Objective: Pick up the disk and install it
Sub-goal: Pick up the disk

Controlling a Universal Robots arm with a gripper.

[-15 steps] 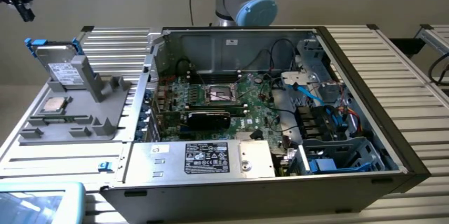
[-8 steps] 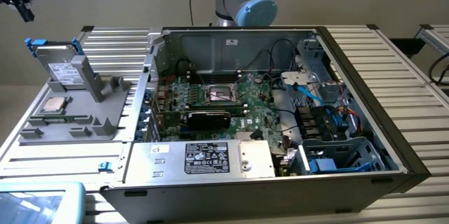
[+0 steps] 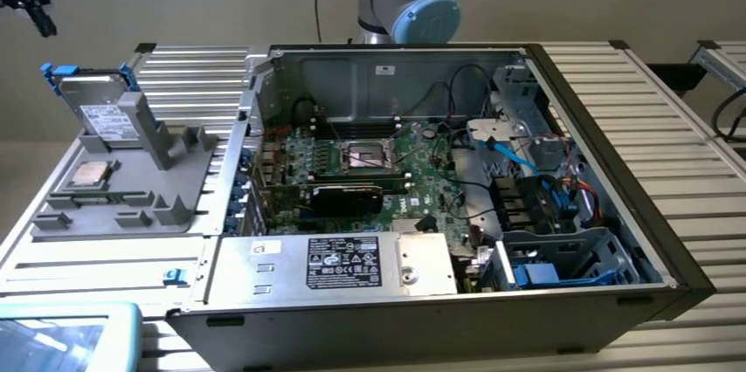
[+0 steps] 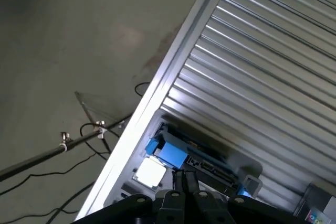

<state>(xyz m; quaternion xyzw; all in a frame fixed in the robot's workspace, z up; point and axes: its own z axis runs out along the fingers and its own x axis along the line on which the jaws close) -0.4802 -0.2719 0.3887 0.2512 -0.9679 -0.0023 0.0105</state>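
Note:
The disk (image 3: 103, 112) stands on edge in a grey holder (image 3: 140, 189) on the table at the exterior view's left. It is silver-grey with a white label and blue rails. My gripper (image 3: 44, 24) hangs high above and to the left of it, shut and holding nothing. In the wrist view the disk (image 4: 202, 162) lies far below my closed fingertips (image 4: 185, 181), its blue rail towards the table edge.
A small square processor chip (image 3: 90, 175) lies on the holder in front of the disk. The open computer case (image 3: 606, 171) holds a motherboard (image 3: 373, 171), a silver box with a black label (image 3: 349, 263) and a drive cage (image 3: 571, 258). Ribbed metal tabletop (image 4: 273, 66) borders bare floor.

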